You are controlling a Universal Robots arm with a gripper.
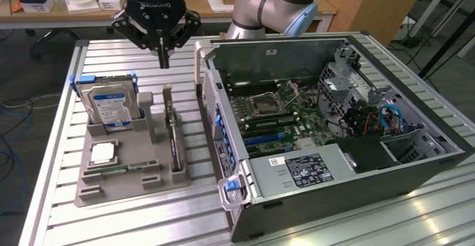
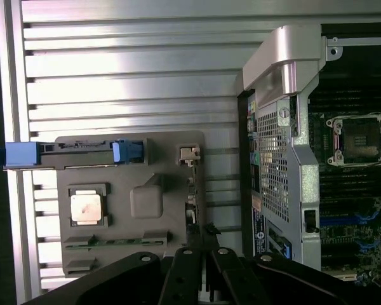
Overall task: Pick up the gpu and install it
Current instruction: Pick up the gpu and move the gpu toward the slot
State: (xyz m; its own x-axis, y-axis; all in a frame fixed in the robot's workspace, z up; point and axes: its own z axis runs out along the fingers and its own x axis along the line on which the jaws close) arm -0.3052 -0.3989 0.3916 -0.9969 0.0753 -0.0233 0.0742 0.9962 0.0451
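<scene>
gpu (image 1: 173, 137) stands on edge in tray (image 1: 119, 193), long axis up-down in exterior view; gripper (image 1: 163, 61), jaws closed and empty, hovers just above its upper end.

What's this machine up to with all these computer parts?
A robot arm is meant to fit a gpu into the open computer case. Right now its end effector hangs shut and empty above the grey tray, near the gpu's end. The gpu stands on edge in the tray beside the hard drive, not yet picked up.
</scene>
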